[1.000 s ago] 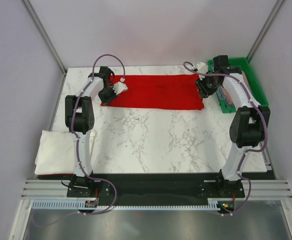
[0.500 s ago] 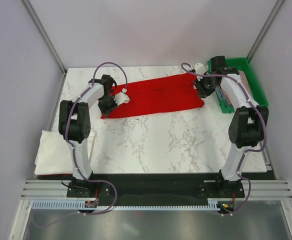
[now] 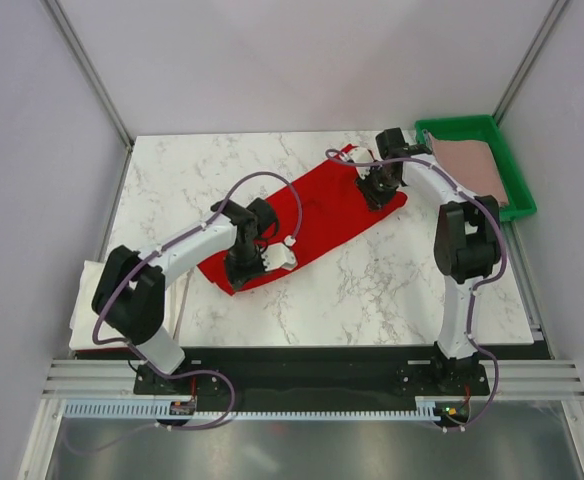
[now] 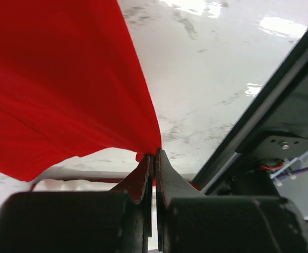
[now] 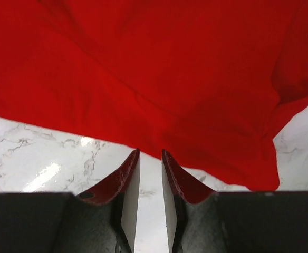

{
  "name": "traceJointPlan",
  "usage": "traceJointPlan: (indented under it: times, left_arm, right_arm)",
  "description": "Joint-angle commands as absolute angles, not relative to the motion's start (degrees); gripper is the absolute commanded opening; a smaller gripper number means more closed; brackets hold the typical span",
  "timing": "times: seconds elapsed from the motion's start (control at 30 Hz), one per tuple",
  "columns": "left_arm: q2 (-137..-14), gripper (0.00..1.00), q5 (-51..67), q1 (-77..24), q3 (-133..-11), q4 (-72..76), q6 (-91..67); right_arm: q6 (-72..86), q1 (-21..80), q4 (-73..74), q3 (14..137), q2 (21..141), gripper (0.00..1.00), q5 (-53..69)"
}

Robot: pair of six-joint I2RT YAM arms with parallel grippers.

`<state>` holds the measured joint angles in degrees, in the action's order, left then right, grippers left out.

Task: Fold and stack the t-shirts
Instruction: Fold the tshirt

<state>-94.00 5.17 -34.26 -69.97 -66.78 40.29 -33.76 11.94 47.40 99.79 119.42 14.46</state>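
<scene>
A: Where is the red shirt (image 3: 317, 215)?
B: Spread slantwise on the table (image 3: 372, 290), a long band running from about 7 o'clock of the middle up toward 1 o'clock. Its 7 o'clock end is in the left gripper (image 4: 154, 155).
A: Held how?
B: The wrist view shows the two fingers pressed together on a pinch of the red edge. The cloth fans away from the tips, and bare marble shows past it.
A: And the right gripper (image 5: 150, 153)?
B: It is at the band's 1 o'clock end. The jaws stand apart by a narrow gap. Only marble shows between them, and the red cloth lies just beyond the tips.
A: Any containers?
B: One, a green tray (image 3: 457, 122) at the table's 2 o'clock corner. A pink shirt (image 3: 472, 165) lies in it, folded flat and covering most of the floor. Green rim shows along the far and right sides.
A: Does the tray touch the red shirt?
B: No. They are near but apart, and the right arm crosses over the gap between them.
A: The white shirt (image 3: 84, 315)?
B: At 8 o'clock, on the table's left edge. It is a folded pad partly hidden under the left arm, very near the red shirt but well apart from the tray.
</scene>
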Motion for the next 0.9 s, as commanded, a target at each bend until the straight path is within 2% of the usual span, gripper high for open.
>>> traceJointPlan:
  times: [0.0,0.1,0.13,0.17,0.33,0.47,0.6,0.87]
  left_arm:
    - [-90.97,0.03,8.78,-36.91,-67.68,-70.48,34.98]
    - [-90.27,0.08,12.56,-38.40,-66.53,-71.88,36.12]
    - [-89.92,0.16,13.87,-39.10,-67.06,-72.33,36.65]
    - [-89.83,0.19,16.84,-39.89,-67.67,-72.94,36.74]
    - [-91.75,0.30,19.17,-42.10,-78.02,-74.09,37.00]
    - [-96.40,0.32,15.04,-42.01,-82.35,-72.16,39.80]
    - [-100.27,0.33,17.31,-42.01,-84.55,-71.81,39.99]
    - [-105.20,0.29,8.27,-40.35,-75.06,-60.13,42.27]
  right_arm:
    - [-31.73,12.48,44.83,103.18,121.37,0.30,12.57]
    - [-30.59,12.48,43.95,105.99,123.48,0.30,11.87]
    - [-30.32,12.48,43.77,106.52,124.27,0.30,11.78]
    - [-30.06,12.57,43.77,106.96,124.63,0.30,11.60]
    - [-27.69,12.66,43.77,108.72,124.46,0.30,11.25]
    - [-27.16,13.18,43.59,106.79,122.26,0.30,10.20]
    - [-27.86,13.45,43.77,103.46,121.12,0.30,9.06]
    - [-28.65,13.45,43.07,102.65,123.57,0.30,6.68]
